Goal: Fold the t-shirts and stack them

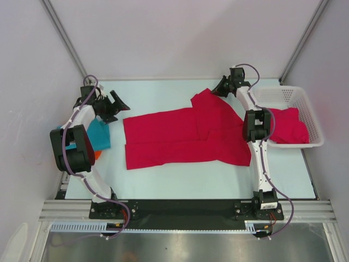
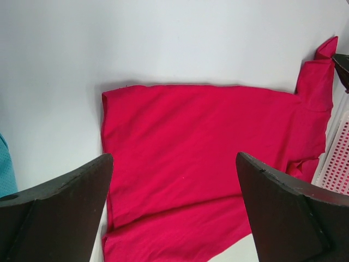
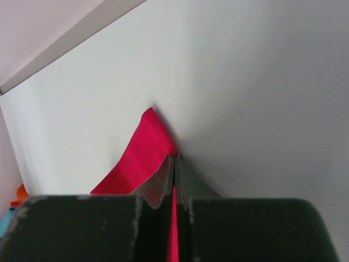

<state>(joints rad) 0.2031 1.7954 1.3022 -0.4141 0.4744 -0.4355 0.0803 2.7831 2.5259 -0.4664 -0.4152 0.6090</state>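
Right gripper [image 3: 174, 159] pinches the red shirt [image 1: 180, 136] at its far corner, starting a fold. Left gripper [image 1: 118, 102] hangs spread. Next, that corner likely needs drawing inward.

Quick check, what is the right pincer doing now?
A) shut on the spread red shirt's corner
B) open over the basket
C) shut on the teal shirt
A: the right pincer is closed, with an edge of the spread red shirt pinched between its fingers.
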